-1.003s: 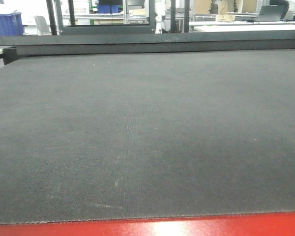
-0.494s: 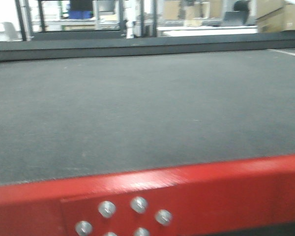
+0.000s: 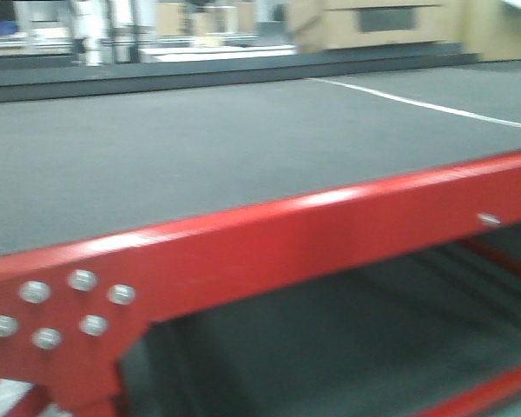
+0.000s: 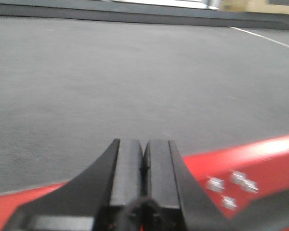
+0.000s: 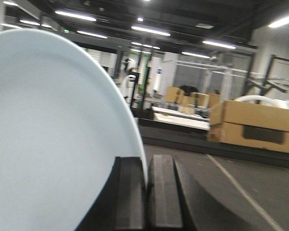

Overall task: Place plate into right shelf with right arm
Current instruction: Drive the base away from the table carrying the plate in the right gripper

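Observation:
The white plate (image 5: 48,134) fills the left half of the right wrist view, standing on edge. My right gripper (image 5: 146,166) is shut on its rim, one black finger on each face. In the left wrist view my left gripper (image 4: 144,147) is shut with nothing between its pads, hovering over the red edge of the table. The right shelf is out of view in every frame. Neither gripper shows in the front view.
A dark grey mat (image 3: 200,156) covers the red-framed table (image 3: 269,252), whose bolted corner (image 3: 56,308) sits at lower left. A white line (image 3: 425,104) crosses the mat at right. Cardboard boxes (image 5: 255,120) stand beyond the table.
The front view has swung right and drawn back: the red table frame has risen from the bottom edge into the middle, and the lower deck beneath it now shows.

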